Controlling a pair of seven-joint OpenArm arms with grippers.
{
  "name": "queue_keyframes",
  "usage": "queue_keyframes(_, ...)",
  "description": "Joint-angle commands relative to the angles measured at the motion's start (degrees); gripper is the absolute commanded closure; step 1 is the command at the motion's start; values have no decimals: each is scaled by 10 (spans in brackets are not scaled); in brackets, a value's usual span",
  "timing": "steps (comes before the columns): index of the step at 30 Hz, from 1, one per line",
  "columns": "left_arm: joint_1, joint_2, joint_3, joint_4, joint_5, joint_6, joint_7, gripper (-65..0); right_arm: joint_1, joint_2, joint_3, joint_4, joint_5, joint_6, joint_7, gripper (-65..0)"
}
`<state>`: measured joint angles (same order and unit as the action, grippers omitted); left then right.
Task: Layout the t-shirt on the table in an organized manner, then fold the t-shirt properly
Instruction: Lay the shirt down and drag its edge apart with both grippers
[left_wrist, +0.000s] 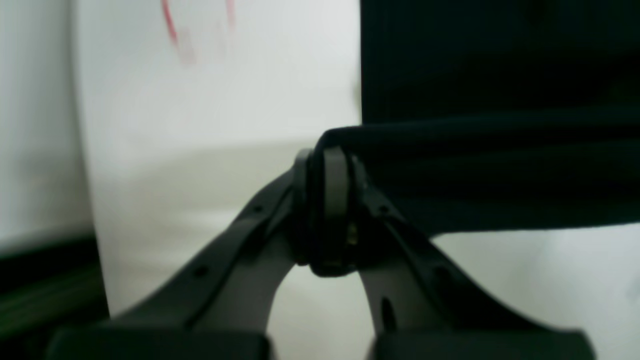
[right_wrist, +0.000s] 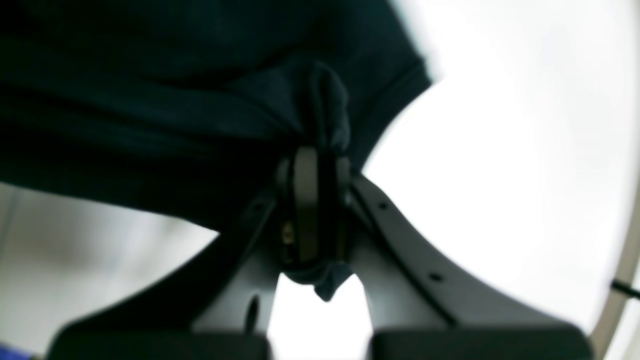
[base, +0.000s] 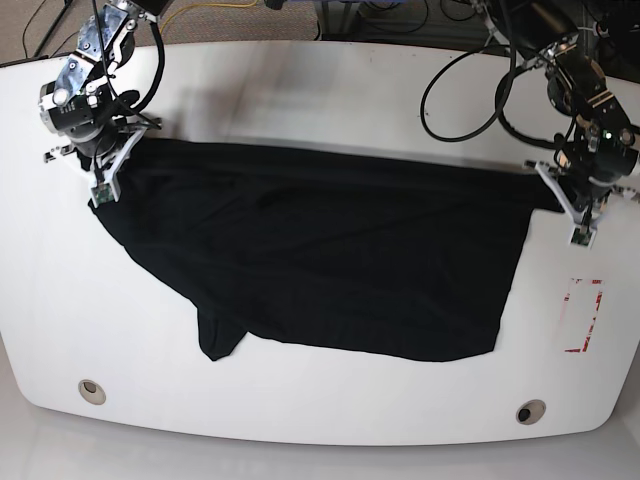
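Note:
A black t-shirt (base: 320, 260) lies stretched across the white table (base: 320, 410), pulled taut along its far edge between my two arms. My left gripper (base: 566, 190) is shut on the shirt's right corner; in the left wrist view its fingertips (left_wrist: 325, 165) pinch a fold of dark t-shirt (left_wrist: 500, 165) cloth. At the shirt's left corner my right gripper (base: 100, 165) is also shut, and in the right wrist view the gripper (right_wrist: 320, 160) clamps a bunch of t-shirt (right_wrist: 200, 100) fabric. A sleeve hangs toward the near side at the lower left.
A small red-outlined rectangle (base: 583, 315) marks the table at the right. Two round grommet holes (base: 92, 391) (base: 529, 412) sit near the front edge. Black cables (base: 470, 90) loop over the far right of the table.

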<state>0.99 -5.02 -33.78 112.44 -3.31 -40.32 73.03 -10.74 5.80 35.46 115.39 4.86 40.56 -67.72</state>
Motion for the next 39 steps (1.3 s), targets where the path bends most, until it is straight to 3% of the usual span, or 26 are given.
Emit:
queue_keyframes(1, 27, -21, -13, 9, 20, 3, -7, -6, -16, 3, 6, 10, -24, -6, 2, 0)
queue_keyframes(9, 124, -36, -35, 8, 23, 3, -31, -6, -74, -10, 5, 10, -24, -6, 17, 0)
queue_keyframes(18, 168, -36, -35, 8, 23, 3, -35, -6, -119, -22, 4, 10, -24, -6, 55, 0)
queue_keyframes(39, 37, -47, 24, 0, 25, 3, -35, -6, -108, -21, 6, 10, -28, -6, 64, 0)
